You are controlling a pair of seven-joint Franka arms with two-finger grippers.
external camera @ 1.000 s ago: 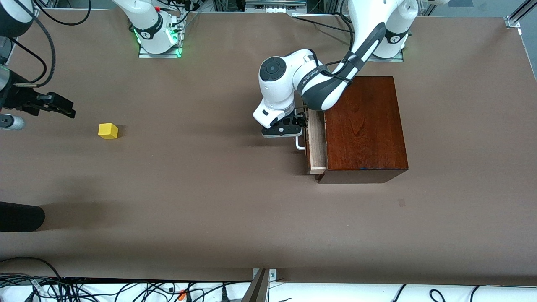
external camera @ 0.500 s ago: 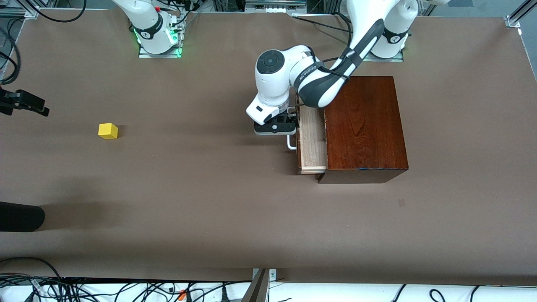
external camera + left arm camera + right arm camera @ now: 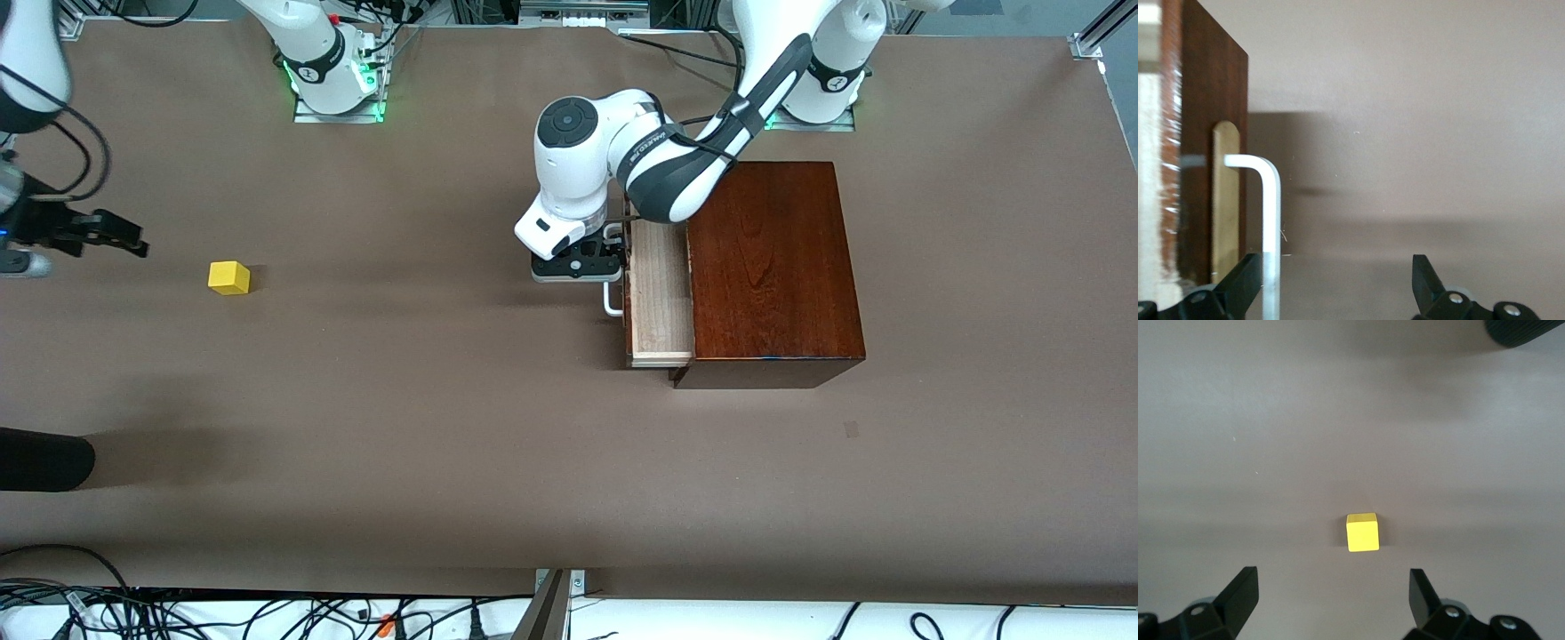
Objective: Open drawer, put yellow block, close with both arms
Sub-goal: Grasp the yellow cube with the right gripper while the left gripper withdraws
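Drawer [image 3: 660,298] first: I see it pulled partway out of the dark wooden box [image 3: 772,267], its pale lining showing and its white handle [image 3: 1269,220] facing the right arm's end of the table. My left gripper [image 3: 578,264] sits at that handle with its fingers spread, 1 finger [image 3: 1238,283] just beside the bar. The yellow block [image 3: 229,277] rests on the bare table [image 3: 444,427] well apart from the box, and my right gripper [image 3: 98,233] hangs open near it.
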